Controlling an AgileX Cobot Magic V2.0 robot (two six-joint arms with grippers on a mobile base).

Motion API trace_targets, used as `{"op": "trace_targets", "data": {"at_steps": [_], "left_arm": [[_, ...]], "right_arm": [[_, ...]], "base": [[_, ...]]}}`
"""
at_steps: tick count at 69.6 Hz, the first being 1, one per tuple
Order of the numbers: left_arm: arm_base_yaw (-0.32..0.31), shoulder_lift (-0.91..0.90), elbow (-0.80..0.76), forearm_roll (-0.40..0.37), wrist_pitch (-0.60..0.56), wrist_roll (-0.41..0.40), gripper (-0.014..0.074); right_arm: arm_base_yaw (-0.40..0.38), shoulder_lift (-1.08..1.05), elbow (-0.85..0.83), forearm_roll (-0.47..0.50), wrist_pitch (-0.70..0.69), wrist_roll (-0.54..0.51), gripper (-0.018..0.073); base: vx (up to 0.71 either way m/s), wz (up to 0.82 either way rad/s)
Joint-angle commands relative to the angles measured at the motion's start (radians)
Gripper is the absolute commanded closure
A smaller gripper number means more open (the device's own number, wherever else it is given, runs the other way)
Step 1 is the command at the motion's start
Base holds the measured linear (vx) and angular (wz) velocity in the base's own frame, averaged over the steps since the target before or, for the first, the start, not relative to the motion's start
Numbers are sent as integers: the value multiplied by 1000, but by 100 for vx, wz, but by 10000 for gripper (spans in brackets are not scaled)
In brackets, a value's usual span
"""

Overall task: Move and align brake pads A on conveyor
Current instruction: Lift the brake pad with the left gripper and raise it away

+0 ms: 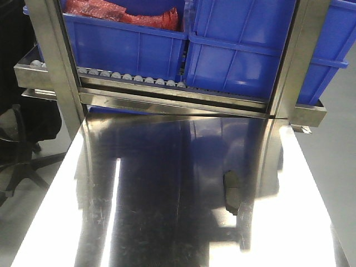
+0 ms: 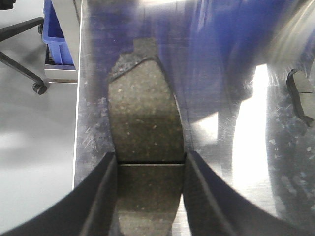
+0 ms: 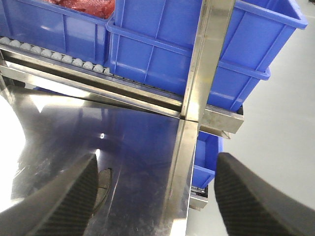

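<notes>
Shiny steel desk (image 1: 139, 194), streaked with glare and blue reflections. At its far edge, a rack of small white rollers (image 1: 128, 77) carries blue bins (image 1: 239, 55); the left one holds red material (image 1: 122, 14).

Left hand (image 2: 150, 157): black fingers (image 2: 101, 196) closed in on a brake pad (image 2: 145, 123), one on each long side at the centre groove, touching it. Pad is held up above the desk, grey-brown face up, near the desk's left edge, with grey floor and a chair base (image 2: 19, 54) beyond.

Second brake pad (image 1: 232, 192) lies alone right of centre on the desk. It also shows at the right edge of the left wrist view, well apart from the held pad.

Right hand (image 3: 157, 162): spread wide, holding nothing, above the desk. A dark curved edge sits just beside its left finger (image 3: 69, 201); too little shows to tell what it is.
</notes>
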Motion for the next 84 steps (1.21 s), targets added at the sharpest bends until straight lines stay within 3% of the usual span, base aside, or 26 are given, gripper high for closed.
{"op": "trace_targets", "data": {"at_steps": [1, 37, 54, 67, 84], "left_arm": [[-4, -15, -24, 21, -66, -9, 602], [-4, -15, -24, 21, -66, -9, 602], [-4, -15, -24, 21, -66, -9, 602], [-4, -15, -24, 21, -66, -9, 602], [-4, -15, -24, 21, -66, -9, 602]], "right_arm": [[-2, 19, -21, 4, -68, -10, 82], [-2, 31, -21, 28, -147, -5, 82], [-2, 126, -21, 186, -72, -22, 82], [-2, 253, -21, 193, 27, -20, 82], [6, 392, -21, 177, 4, 29, 82]], "base": [[0, 0], [0, 0], [0, 0], [0, 0], [0, 0]]}}
